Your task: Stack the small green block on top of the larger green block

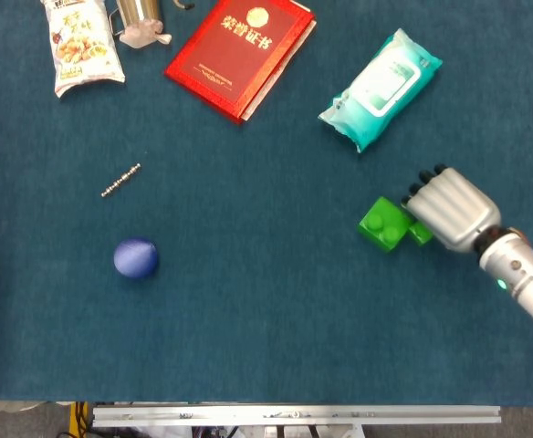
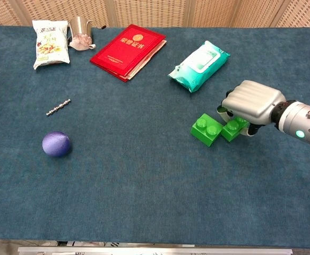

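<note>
The larger green block (image 1: 381, 222) (image 2: 206, 129) lies on the blue cloth right of centre. My right hand (image 1: 449, 210) (image 2: 249, 103) grips the small green block (image 1: 421, 233) (image 2: 232, 129) from above, fingers curled over it. The small block sits low at the table, pressed against the larger block's right side, beside it and not on top. Most of the small block is hidden under the hand in the head view. No left hand shows in either view.
A teal wipes pack (image 1: 381, 87) lies behind the blocks. Farther back left are a red booklet (image 1: 239, 50), a metal cup (image 1: 139, 14) and a snack bag (image 1: 82, 46). A blue ball (image 1: 136, 258) and a small bead chain (image 1: 120, 180) lie at the left.
</note>
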Robot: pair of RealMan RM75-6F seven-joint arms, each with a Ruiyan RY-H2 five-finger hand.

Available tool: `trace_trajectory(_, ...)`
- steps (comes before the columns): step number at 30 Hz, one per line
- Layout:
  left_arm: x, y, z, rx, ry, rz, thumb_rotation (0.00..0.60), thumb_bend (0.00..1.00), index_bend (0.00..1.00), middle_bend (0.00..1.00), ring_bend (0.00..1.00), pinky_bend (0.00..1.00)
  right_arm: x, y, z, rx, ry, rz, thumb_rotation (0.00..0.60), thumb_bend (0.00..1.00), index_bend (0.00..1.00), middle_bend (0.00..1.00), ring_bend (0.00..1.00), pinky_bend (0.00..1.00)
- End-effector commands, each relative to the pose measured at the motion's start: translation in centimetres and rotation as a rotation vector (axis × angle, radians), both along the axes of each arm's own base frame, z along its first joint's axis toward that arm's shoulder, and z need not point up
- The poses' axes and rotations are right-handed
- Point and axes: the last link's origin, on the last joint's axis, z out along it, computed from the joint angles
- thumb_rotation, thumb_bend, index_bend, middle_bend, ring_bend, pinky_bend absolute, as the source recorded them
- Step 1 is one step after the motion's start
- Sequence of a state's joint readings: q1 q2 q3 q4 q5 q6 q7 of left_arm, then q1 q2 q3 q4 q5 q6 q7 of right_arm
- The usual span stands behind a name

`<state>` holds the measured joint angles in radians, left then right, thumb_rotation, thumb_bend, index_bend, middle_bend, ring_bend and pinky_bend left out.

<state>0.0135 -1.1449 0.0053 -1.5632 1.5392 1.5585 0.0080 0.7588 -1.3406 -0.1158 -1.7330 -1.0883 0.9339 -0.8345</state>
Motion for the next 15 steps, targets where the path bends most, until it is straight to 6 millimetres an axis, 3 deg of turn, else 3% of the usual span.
trace_trajectory(1, 0.0, 0.0, 0.0, 0.002, 0.001, 0.002, 0.6, 0.22, 0.05, 0.12, 0.11, 0.11, 0.4, -0.6, -0.2, -0.016, -0.007, 0.002, 0.6, 0.24, 0.58, 0.47, 0.3, 0.35)
trace_trajectory(15, -0.2, 0.0, 0.2, 0.008, 0.006, 0.007, 0.6, 0.22, 0.05, 0.12, 0.11, 0.11, 2.3, -4.0, -2.2, -0.087, -0.032, 0.008, 0.6, 0.24, 0.59, 0.47, 0.3, 0.35)
